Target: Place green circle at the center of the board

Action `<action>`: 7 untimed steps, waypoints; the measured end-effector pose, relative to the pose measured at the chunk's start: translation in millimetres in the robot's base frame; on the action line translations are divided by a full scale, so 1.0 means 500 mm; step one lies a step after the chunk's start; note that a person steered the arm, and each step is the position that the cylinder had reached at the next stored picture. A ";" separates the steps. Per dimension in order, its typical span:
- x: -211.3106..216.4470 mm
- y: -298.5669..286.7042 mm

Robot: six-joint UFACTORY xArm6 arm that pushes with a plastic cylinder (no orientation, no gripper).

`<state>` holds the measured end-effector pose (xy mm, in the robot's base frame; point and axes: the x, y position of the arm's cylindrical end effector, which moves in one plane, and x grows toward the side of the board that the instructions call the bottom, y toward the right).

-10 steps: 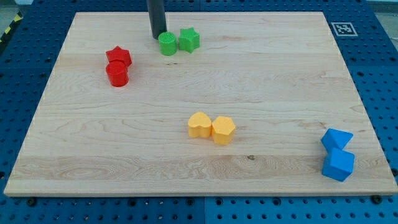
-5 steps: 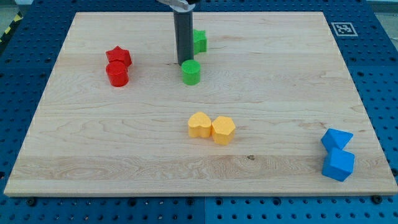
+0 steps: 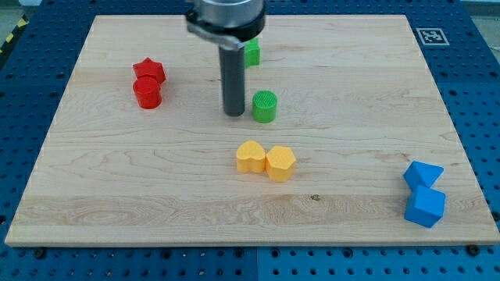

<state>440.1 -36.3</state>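
Note:
The green circle (image 3: pixel 265 106) stands on the wooden board (image 3: pixel 351 117), a little above the board's middle. My tip (image 3: pixel 234 114) rests on the board just to the left of the green circle, close to it or touching it. The rod rises from there toward the view's top and hides part of the green star (image 3: pixel 252 51), which sits near the top edge.
A red star (image 3: pixel 149 70) and a red cylinder (image 3: pixel 147 93) touch at the upper left. A yellow heart (image 3: pixel 250 157) and a yellow hexagon (image 3: pixel 280 163) touch just below the green circle. Two blue blocks (image 3: pixel 423 191) sit at the lower right. A marker tag (image 3: pixel 431 35) is at the top right corner.
My tip has moved down and to the right, pushing the green circle away from the green star, down and to the right toward the board's middle. The green star has moved a little to the right; the other blocks have not moved.

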 end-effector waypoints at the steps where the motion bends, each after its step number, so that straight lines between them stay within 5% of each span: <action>1: 0.077 0.018; 5: 0.009 0.097; 7: -0.047 0.011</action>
